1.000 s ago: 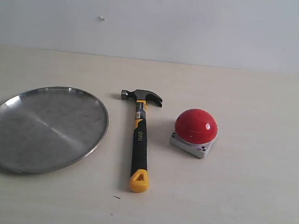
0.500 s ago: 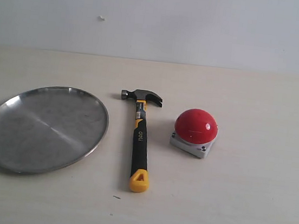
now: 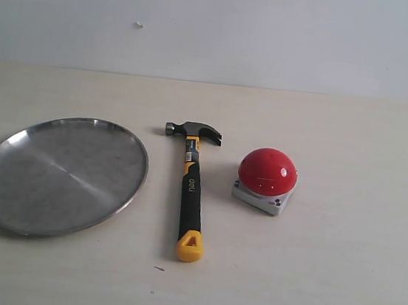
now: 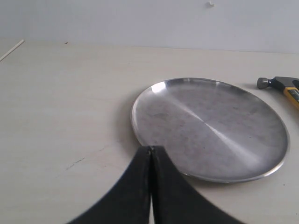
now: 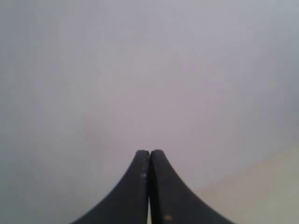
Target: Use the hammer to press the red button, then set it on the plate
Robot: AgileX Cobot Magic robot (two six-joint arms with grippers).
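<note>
**Hammer waits untouched:** the hammer (image 3: 191, 188) lies flat on the desk (image 3: 336, 288) between the plate (image 3: 62, 176) and the red button (image 3: 267, 171). Its head points toward the far wall and its yellow end toward the camera, and it touches neither neighbour.

Neither arm shows in the exterior view. We see the left gripper (image 4: 150, 150) clenched on nothing, jaws pressed together, near the plate's rim, with the hammer head at the edge of that view. The right gripper (image 5: 150, 152) is likewise clenched and empty, its camera facing mostly blank wall.

We judge the task not yet begun: the button is unpressed and nothing sits on the plate.

We expect the hammer to be stiff and top-heavy, with the steel head dragging down if it is held by the yellow end. The black rubber handle should give a sure, non-slip hold. We would open the jaws and take it across the handle, a little nearer the head than the middle, so it does not swing when lifted. The glossy dome may let the head slide off.
</note>
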